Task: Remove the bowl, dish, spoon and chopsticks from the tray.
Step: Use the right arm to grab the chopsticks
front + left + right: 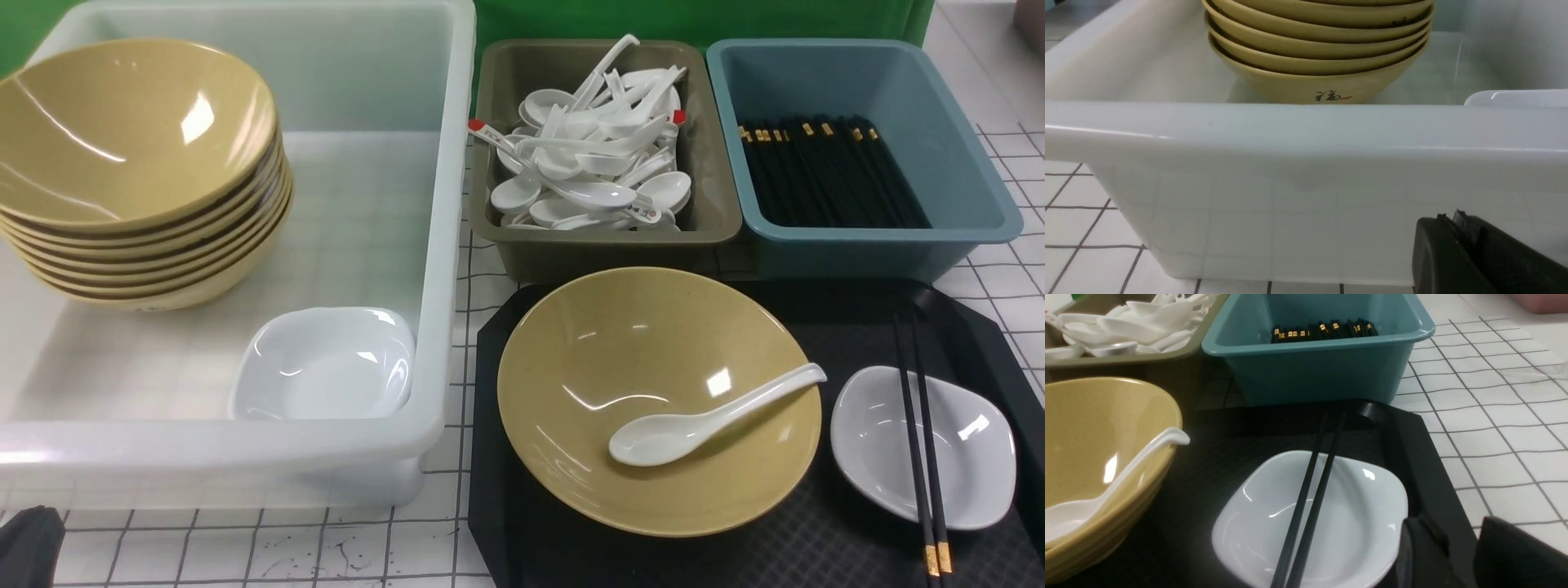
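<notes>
On the flat black cross-hatched plastic tray (857,335) I count one wide mustard-yellow bowl (588,367), one glossy white soup spoon (702,420) lying inside it, one small white dish (971,457) just beside the bowl, and two thin black gold-banded chopsticks (914,441) across that dish. The left gripper (1449,228) is closed and empty beside the translucent white tub (1290,163). The right gripper (1453,524) stands partly open near the dish's rim, holding nothing.

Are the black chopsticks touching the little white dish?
Touching. The right wrist view shows the chopsticks lying right across the dish, resting on its rim with no gap.
</notes>
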